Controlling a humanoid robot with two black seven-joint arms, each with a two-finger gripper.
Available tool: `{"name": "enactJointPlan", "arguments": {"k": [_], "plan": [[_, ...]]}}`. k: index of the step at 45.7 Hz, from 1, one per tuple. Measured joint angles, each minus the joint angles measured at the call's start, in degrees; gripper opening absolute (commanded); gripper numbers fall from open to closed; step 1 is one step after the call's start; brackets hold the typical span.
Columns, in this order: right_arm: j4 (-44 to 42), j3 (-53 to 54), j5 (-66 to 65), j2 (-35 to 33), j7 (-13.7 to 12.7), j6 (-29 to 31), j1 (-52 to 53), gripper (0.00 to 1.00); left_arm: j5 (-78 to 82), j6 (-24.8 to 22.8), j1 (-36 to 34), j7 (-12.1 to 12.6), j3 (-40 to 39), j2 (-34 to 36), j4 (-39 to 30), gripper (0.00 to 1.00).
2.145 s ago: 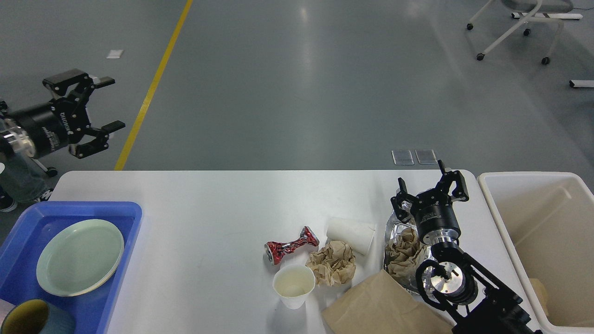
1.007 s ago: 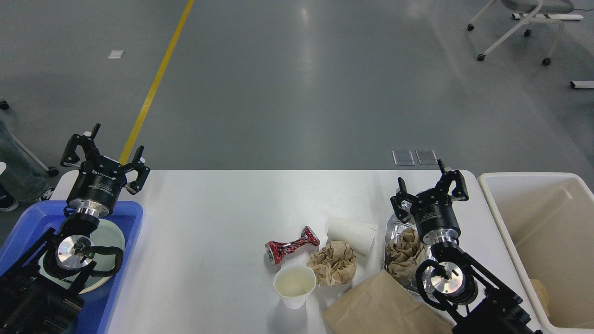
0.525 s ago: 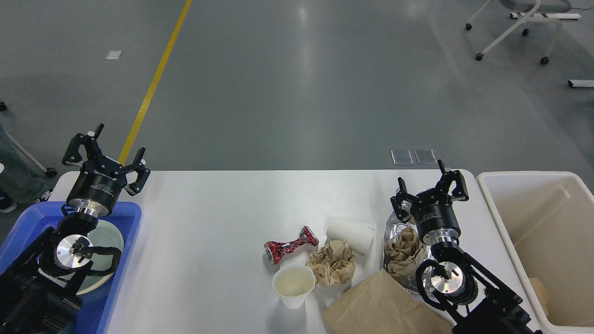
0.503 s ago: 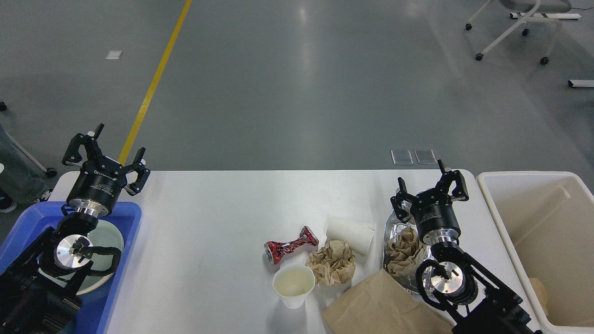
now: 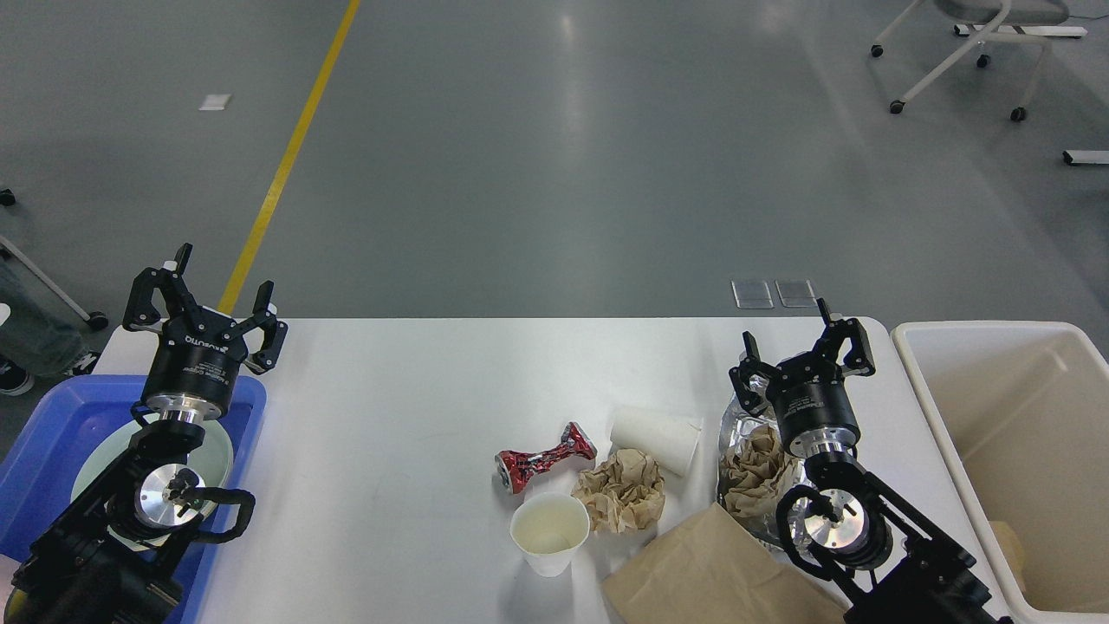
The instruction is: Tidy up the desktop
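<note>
We're seeing the desktop (image 5: pixel 416 390) looking smooth, white, slightly glossy, prob. laminate. Blue tray (image 5: pixel 52 416) is reading as glossy plastic; the pale green plate (image 5: pixel 217 446) in it is looking glazed. Crushed red can (image 5: pixel 544 457) is showing shiny, creased metal. Two white cups, one upright (image 5: pixel 549 533) and one lying (image 5: pixel 656 438), are looking like matt paper. Crumpled brown paper (image 5: pixel 622 490) is looking rough; brown bag (image 5: pixel 719 572) matt, flat. Foil bag (image 5: pixel 743 433) is glinting silver, wrinkled. Cream bin (image 5: pixel 1014 433) is looking like smooth, semi-matt plastic. Floor (image 5: pixel 554 156) is showing a grey sheen.
</note>
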Motion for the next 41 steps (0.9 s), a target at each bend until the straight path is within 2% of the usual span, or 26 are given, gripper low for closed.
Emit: {"name": "enactJointPlan", "arguments": {"k": [4, 9, 20, 41], "plan": [[0.0, 0.0, -0.1, 0.0, 0.0, 0.0, 0.1, 1.0, -0.6, -3.3, 1.1, 1.1, 0.4, -0.4, 0.0, 0.96], [0.0, 0.0, -0.1, 0.0, 0.0, 0.0, 0.1, 1.0, -1.2, -4.6, 2.5, 2.4, 0.3, -1.0, -0.2, 0.96], [0.0, 0.0, -0.1, 0.0, 0.0, 0.1, 0.1, 1.0, -4.2, -2.3, 2.2, 2.2, -1.2, -1.6, -0.1, 0.96], [0.0, 0.0, 0.0, 0.0, 0.0, 0.0, 0.0, 1.0, -5.8, -2.6, 2.2, 2.1, -1.3, -3.0, -0.1, 0.96]]}}
